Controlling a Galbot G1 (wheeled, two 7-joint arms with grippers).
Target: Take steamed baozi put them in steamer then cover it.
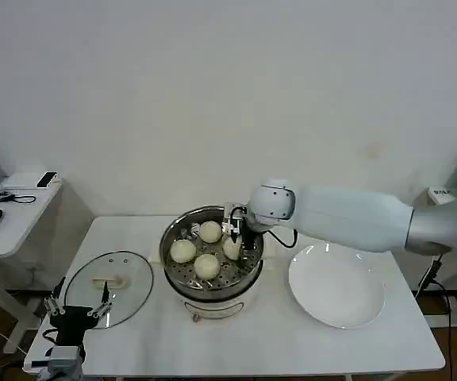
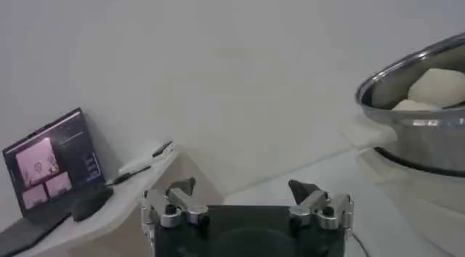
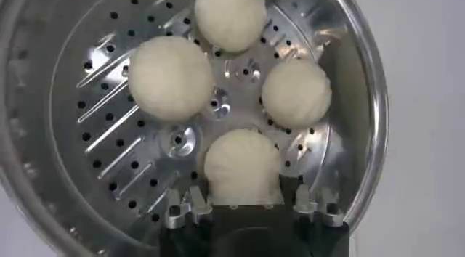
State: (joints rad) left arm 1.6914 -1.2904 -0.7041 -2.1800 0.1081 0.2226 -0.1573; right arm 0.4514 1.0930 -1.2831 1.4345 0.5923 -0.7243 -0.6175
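The left gripper (image 1: pixel 76 311) was held well above the table's front-left corner, just off the near edge of the cover (image 1: pixel 108 278). Its fingers (image 2: pixel 179 200) were spread wide, with nothing between them.

The cover lay flat on the white table (image 1: pixel 252 333), handle up, to the left of the steamer (image 1: pixel 211 252) and close beside it — whether the two rims touched could not be told from the head view.

The steamer stood near the table's centre. All four steamed baozi (image 3: pixel 170 78) rested on the perforated tray (image 3: pixel 109 142) inside it, arranged in a ring around the tray's centre stud. The buns sat close together; none was stacked on another.

The right gripper (image 1: pixel 235 236) reached down into the steamer on its right-hand side, the arm extending in from the right over the table. In the right wrist view its fingers (image 3: pixel 183 207) flanked the nearest bun (image 3: pixel 240 167), one on each side. The bun sat on the tray between them; from this angle it appeared that the pads stood at or just off its sides — firm contact could not be confirmed.

The white plate (image 1: pixel 336 286) lay to the right of the steamer, apart from it.
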